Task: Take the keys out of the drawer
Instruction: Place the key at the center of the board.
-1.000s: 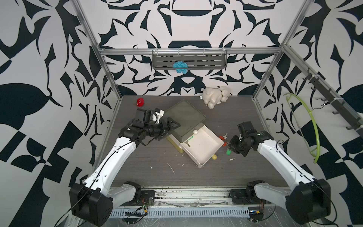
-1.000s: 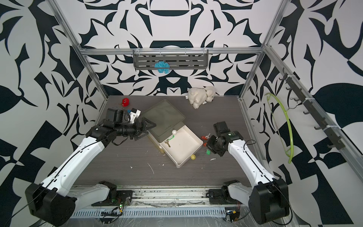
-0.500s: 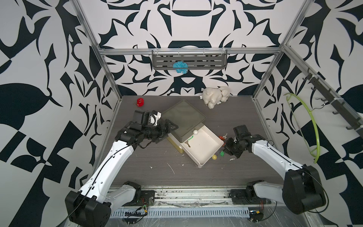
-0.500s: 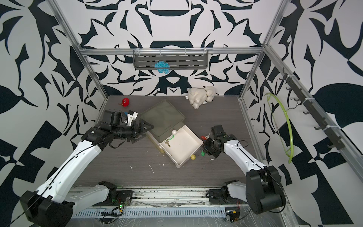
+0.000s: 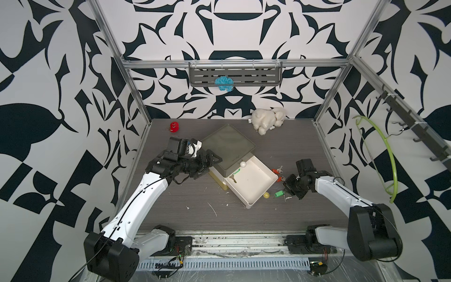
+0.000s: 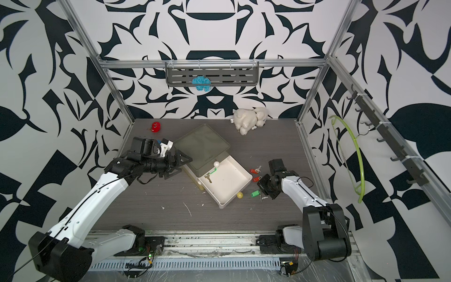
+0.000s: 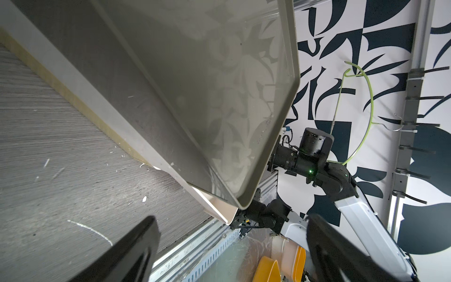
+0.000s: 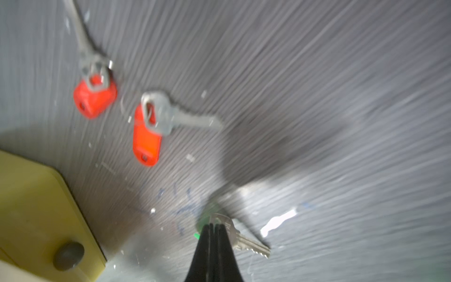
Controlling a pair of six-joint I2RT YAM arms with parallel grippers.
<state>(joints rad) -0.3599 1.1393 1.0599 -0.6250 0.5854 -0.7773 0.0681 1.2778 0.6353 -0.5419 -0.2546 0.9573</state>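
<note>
**Keys mostly on the counter, one in the drawer**

The white drawer (image 5: 256, 186) stands pulled out from under the grey-topped cabinet (image 5: 227, 149). Inside it, near the cabinet end, lies a dark key (image 5: 233, 180) on a green tag, beside a small white ball (image 5: 242, 164).

The other keys lie on the counter (image 5: 170, 207), off the drawer's right side. Two red-tagged keys (image 8: 146, 139) sit close together but apart, the farther one (image 8: 95, 100) with its blade pointing away. A green-tagged key (image 5: 279, 194) lies nearer the front, just beside the drawer's front corner.

The right pincer (image 8: 211, 225) is low over the counter with its jaws pressed together. In the blurred right wrist view its tip lies over the head of the green-tagged key. Whether anything is pinched there cannot be told.

The left pincer (image 5: 212, 166) is at the cabinet's left side with its jaws apart, holding nothing. Its wrist view looks along the cabinet's side wall.
</note>
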